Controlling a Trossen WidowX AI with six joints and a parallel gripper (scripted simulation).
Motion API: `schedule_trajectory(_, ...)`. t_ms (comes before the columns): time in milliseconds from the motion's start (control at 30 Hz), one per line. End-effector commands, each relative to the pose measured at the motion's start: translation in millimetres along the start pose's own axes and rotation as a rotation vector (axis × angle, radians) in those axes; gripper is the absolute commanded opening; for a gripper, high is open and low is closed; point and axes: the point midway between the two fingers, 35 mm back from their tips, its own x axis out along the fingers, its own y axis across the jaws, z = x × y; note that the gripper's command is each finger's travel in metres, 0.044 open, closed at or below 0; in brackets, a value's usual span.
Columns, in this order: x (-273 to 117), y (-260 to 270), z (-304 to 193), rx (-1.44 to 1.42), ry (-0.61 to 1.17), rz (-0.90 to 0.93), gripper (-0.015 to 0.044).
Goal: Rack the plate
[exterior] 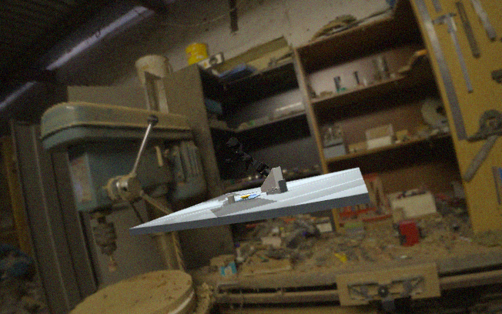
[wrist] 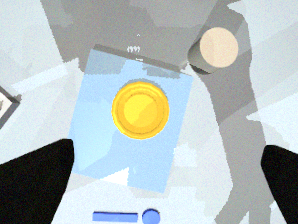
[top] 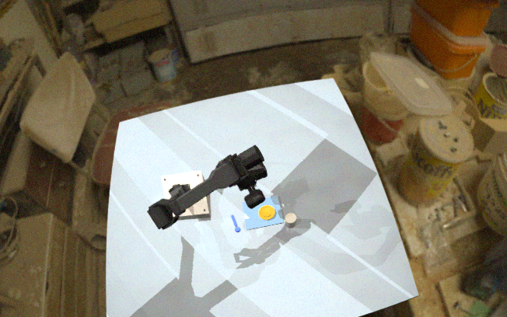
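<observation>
A small yellow plate (top: 267, 212) (wrist: 140, 110) (exterior: 244, 197) lies flat on a light blue rectangle (top: 252, 222) (wrist: 100, 143), which seems to be a flat mat. I cannot make out the rack's rails. My gripper (top: 255, 200) (wrist: 170, 152) is open and empty. It hangs above the blue rectangle, just beside and over the plate. In the wrist view the two black fingers stand wide apart, at the lower left and lower right, clear of the plate. In the exterior view the arm is a small dark shape (exterior: 246, 158).
A blue spoon (top: 235, 224) (wrist: 127, 216) lies on the table just beside the blue rectangle. A short beige cylinder (top: 290, 220) (wrist: 218, 48) stands close by its other side. The arm's base block (top: 183, 182) is to the left. The table (top: 311, 116) ends amid workshop clutter.
</observation>
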Motion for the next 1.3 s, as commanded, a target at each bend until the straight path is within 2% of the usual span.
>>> schedule_trajectory(0,1,0,0,0.001,0.002,0.000,0.0400)
schedule_trajectory(133,17,0,2,0.034,0.051,0.005,0.0400)
schedule_trajectory(567,117,3,-10,0.263,0.345,0.034,0.0400)
schedule_trajectory(1267,144,9,-20,0.275,0.358,0.037,0.0400)
